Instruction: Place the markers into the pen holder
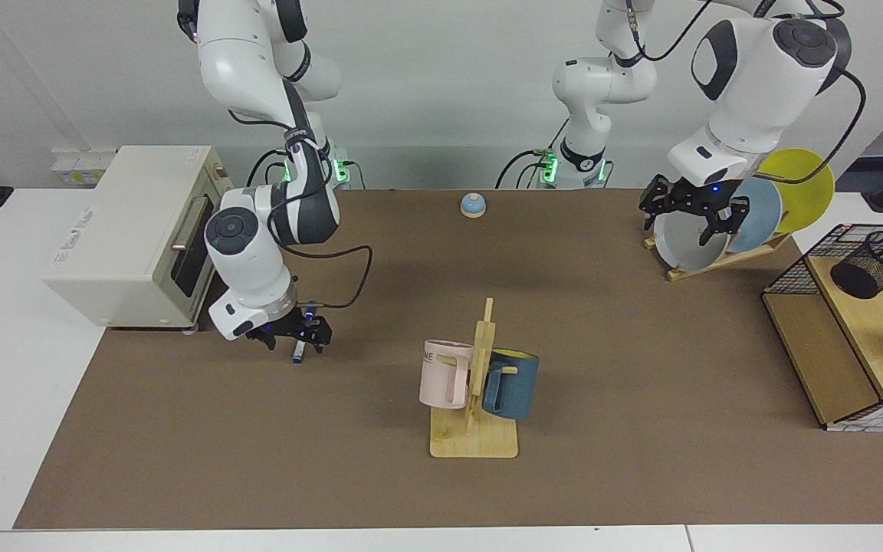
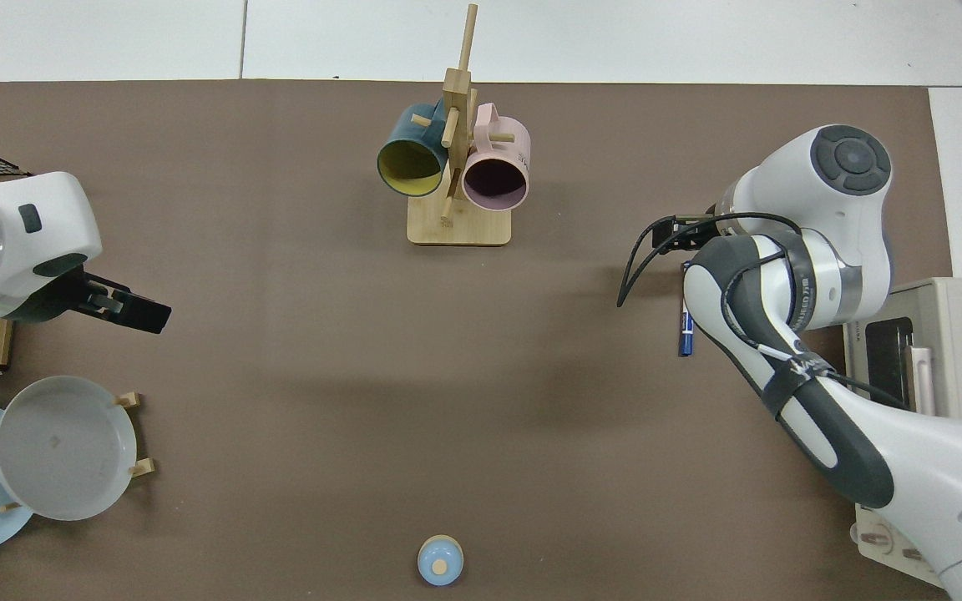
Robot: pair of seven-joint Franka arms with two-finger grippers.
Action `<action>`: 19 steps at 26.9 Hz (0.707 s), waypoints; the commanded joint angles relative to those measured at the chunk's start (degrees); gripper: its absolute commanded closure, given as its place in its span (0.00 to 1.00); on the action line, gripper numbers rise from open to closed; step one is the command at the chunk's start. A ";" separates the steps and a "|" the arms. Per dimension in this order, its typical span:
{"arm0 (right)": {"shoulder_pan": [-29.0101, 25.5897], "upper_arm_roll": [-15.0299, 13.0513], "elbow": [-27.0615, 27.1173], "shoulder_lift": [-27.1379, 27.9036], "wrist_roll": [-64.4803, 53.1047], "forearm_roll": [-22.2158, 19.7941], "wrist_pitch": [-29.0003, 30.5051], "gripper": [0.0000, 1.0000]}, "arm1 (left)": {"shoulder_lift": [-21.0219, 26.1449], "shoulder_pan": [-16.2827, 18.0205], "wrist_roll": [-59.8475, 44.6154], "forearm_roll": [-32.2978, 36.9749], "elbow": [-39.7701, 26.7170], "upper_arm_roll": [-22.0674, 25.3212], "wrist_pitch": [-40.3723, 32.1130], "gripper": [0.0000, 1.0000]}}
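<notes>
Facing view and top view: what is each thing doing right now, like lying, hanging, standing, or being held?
marker: lying flat on the mat, not lifted.
right gripper: low over the marker, fingers open astride it.
left gripper: waits open by the plates.
pen holder: standing upright on the wooden shelf, no marker inside.
pink mug: hanging on the rack.
blue mug: hanging on the rack.

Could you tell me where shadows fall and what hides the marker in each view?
Facing view: soft arm shadows on the mat; the right gripper covers most of the marker. Top view: a faint shadow band crosses the mat; the arm hides half the marker. The left gripper waits by the plates.
</notes>
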 commanded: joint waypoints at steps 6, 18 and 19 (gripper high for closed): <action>-0.22 -0.03 -4.96 0.97 1.69 -2.72 4.05 0.04 | -1.92 -0.58 0.74 -0.62 -2.05 0.46 0.03 0.00; -0.66 -0.11 -8.57 -0.09 2.58 -4.75 5.64 0.86 | -1.83 -0.58 0.74 -0.62 -2.49 0.46 0.38 0.00; -0.66 -0.11 -8.57 -0.09 2.66 -4.75 5.64 0.97 | -1.83 -0.58 0.74 -0.62 -2.49 0.46 0.38 0.00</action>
